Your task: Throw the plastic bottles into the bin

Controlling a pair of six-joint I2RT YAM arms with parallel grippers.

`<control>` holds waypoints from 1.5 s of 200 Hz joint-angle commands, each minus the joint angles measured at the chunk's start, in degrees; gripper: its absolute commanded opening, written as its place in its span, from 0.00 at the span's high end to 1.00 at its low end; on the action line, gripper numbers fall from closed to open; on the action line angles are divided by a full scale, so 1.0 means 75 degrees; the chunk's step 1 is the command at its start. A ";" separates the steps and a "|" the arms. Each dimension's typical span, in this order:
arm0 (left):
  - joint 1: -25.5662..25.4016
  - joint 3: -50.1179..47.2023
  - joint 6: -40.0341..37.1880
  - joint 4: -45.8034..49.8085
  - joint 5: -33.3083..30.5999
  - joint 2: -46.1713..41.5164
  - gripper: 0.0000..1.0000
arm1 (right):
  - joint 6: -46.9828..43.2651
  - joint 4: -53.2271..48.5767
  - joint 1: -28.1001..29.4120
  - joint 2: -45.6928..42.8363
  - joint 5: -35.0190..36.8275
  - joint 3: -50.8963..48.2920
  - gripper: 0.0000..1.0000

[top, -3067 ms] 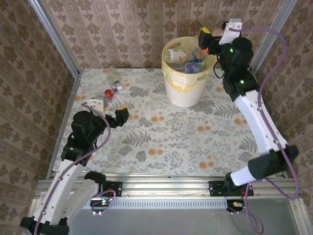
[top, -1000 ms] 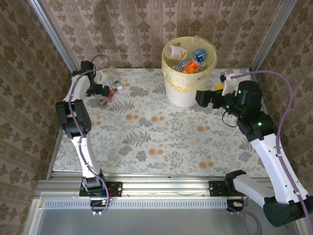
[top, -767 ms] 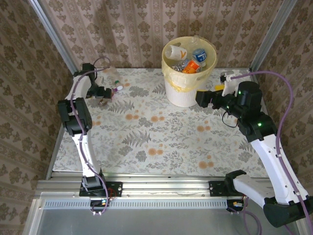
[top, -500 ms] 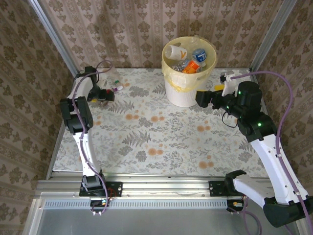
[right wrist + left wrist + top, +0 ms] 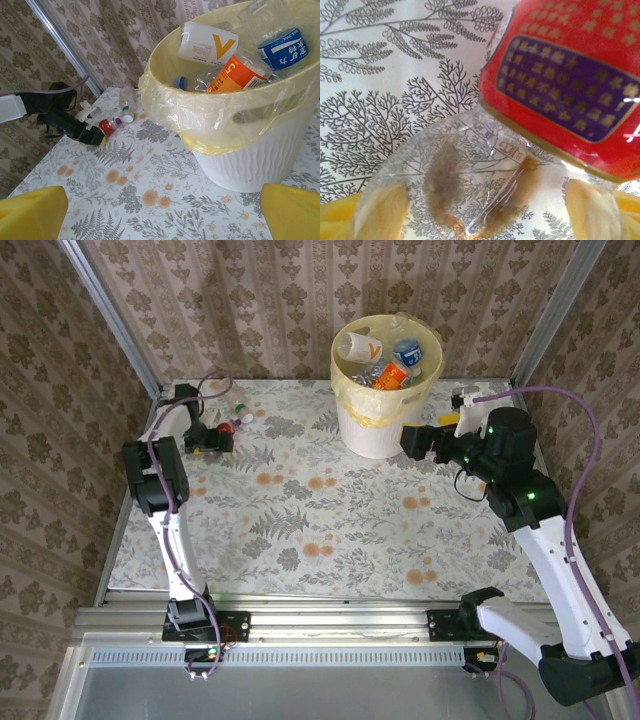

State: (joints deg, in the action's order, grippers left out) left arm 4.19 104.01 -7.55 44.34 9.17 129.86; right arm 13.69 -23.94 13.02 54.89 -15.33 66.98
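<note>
A clear plastic bottle with a red label lies on the table at the far left. Its clear base sits between the yellow fingertips of my left gripper, which are still closing on it. From above, that left gripper sits low over the red bottle. Another small bottle with a white cap lies just beyond. The pale yellow bin holds several bottles. My right gripper hangs open and empty beside the bin, to its right as seen from above.
Metal frame posts and patterned walls close in the table on the left, back and right. A yellow plastic liner drapes over the bin's rim. The flowered tabletop stretches bare between the two arms.
My left gripper has slid a little toward the back left corner and its fingers have drawn in around the red-labelled bottle. The right arm has moved down from above the bin to beside it.
</note>
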 commanded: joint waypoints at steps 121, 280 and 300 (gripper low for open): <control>-0.1058 -0.4935 0.0891 -0.2411 0.0927 -0.5146 0.35 | 0.0632 0.0455 0.0104 -0.0019 -0.0757 -0.0388 0.00; -0.5347 -0.6439 0.1154 -0.3349 0.1103 -0.9669 0.43 | 0.2286 0.2529 0.2043 0.1386 -0.1786 -0.0408 0.00; -0.5885 -0.6287 0.1078 -0.3242 0.0728 -0.9485 0.43 | 0.2327 0.2620 0.2301 0.1589 -0.1897 -0.0269 0.00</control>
State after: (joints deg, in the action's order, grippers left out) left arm -36.45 56.21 -0.21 20.53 17.93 57.98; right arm 29.06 -7.99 28.16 65.49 -26.74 62.59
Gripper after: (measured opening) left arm 0.765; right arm 0.999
